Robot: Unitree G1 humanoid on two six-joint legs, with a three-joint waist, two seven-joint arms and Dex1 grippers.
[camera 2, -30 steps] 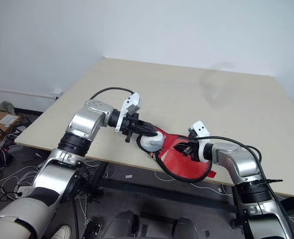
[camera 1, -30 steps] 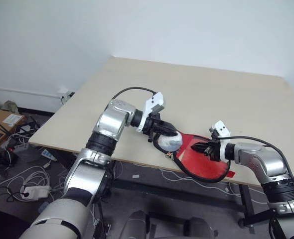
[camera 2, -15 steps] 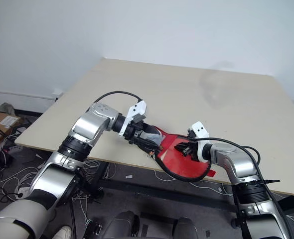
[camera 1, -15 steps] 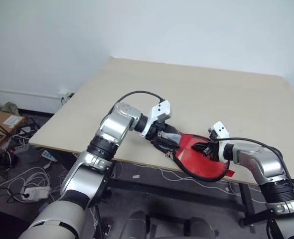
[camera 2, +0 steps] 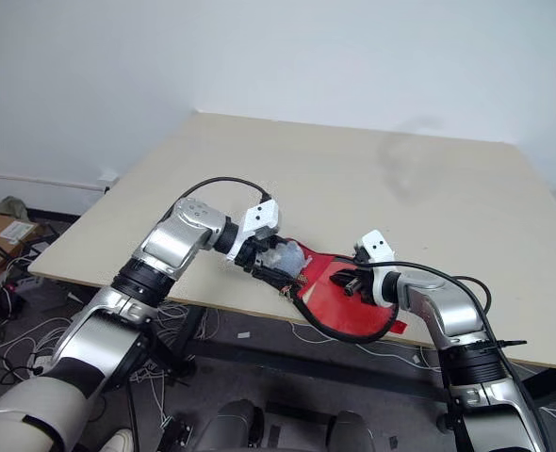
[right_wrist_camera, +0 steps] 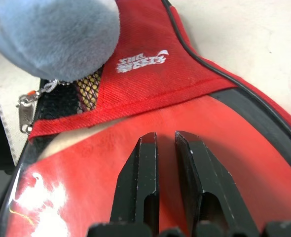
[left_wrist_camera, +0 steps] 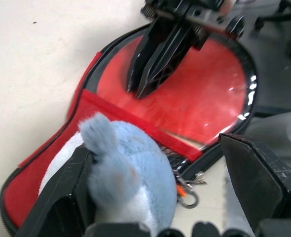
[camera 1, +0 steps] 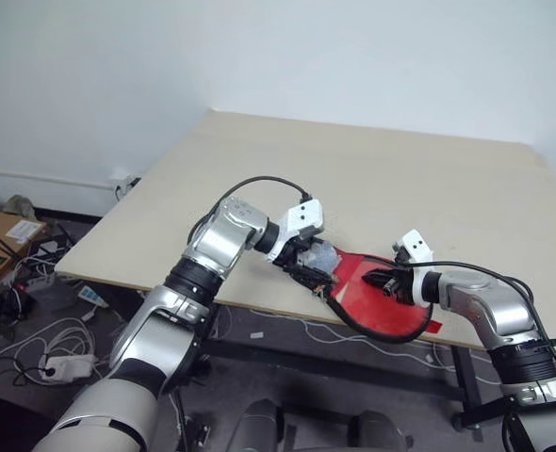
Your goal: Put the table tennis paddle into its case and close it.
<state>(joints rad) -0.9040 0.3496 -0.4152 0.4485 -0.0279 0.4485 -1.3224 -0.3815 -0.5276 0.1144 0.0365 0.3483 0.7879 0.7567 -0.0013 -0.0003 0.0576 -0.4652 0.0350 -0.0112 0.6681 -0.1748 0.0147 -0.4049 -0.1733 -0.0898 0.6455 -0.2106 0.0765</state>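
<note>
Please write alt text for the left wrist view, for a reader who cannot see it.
A grey-blue and white plush toy sits between the open left gripper fingers, on the narrow end of the red case. The right gripper, fingers together, presses the case's clear panel on the table.

**Room and surroundings**

Pale beige table (camera 1: pixel 372 179), set cornerwise against plain white walls (camera 1: pixel 259 47). Even, soft light. Grey floor (camera 1: pixel 33 377) at left strewn with white cables (camera 1: pixel 57 344), a power strip (camera 1: pixel 66 363), cardboard box (camera 1: pixel 5 231). Wall socket (camera 1: pixel 121 179) near skirting.
</note>
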